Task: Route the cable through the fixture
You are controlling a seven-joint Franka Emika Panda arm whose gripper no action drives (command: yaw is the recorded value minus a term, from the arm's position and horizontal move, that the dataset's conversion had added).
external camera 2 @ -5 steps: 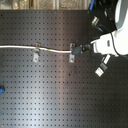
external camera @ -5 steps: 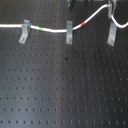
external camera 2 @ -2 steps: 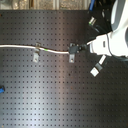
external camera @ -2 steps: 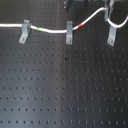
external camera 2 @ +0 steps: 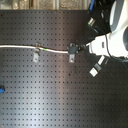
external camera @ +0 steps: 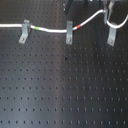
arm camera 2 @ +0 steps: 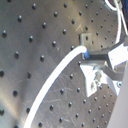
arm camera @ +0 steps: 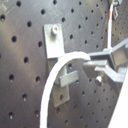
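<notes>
Looking at the first exterior view, we see the white cable [external camera: 50, 30] seated in two clips, short of the third fixture [external camera: 113, 35]. In the first wrist view our gripper [arm camera: 95, 67] pinches it; slack could miss the slot.

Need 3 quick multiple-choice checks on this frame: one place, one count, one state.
1. In the first exterior view, the green band on the cable sits:
A) just right of the first exterior view's leftmost clip
B) past the rightmost clip
C) left of all clips

2. Clips standing there:
A) two
B) three
C) five

3. The gripper is:
A) open, clear of the cable
B) shut on the cable
C) holding a clip

Answers: 1 A, green shows beside that clip; 2 B, three stand in a row; 3 B, both wrist views show the cable running through its grip.
</notes>
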